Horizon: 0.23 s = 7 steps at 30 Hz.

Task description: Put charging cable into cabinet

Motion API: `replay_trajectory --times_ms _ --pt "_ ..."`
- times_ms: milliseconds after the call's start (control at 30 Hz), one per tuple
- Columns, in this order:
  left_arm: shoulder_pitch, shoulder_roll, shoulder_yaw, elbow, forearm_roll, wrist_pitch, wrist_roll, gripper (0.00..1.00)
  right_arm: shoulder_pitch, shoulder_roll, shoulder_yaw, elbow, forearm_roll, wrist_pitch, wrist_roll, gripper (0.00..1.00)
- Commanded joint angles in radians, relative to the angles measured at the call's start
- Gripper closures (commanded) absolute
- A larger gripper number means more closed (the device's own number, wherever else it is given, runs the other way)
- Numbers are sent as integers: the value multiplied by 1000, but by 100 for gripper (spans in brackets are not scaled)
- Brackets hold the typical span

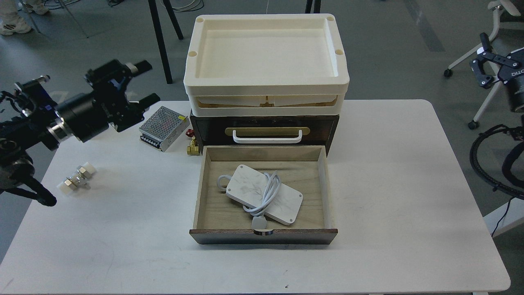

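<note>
Charging cable [265, 196] in cabinet [264, 192] drawer; left jaws apart, right jaws' state unclear.

Single head view, mounted high, facing forward and down over the white table [389, 172]. Table fills most of the frame; the cabinet [264, 131] sits centred at moderate range. Floor is visible beyond the far edge. No second view overlaps.
</note>
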Motion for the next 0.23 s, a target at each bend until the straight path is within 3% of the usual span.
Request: replay_trajectory --times_ms 0,200 --pt "-1 -21 -149 89 -219 -4 0 1 81 133 -69 4 -2 0 0 0" --pt "-7 -122 -200 128 -252 -4 0 1 81 193 -39 27 1 0 0 0"
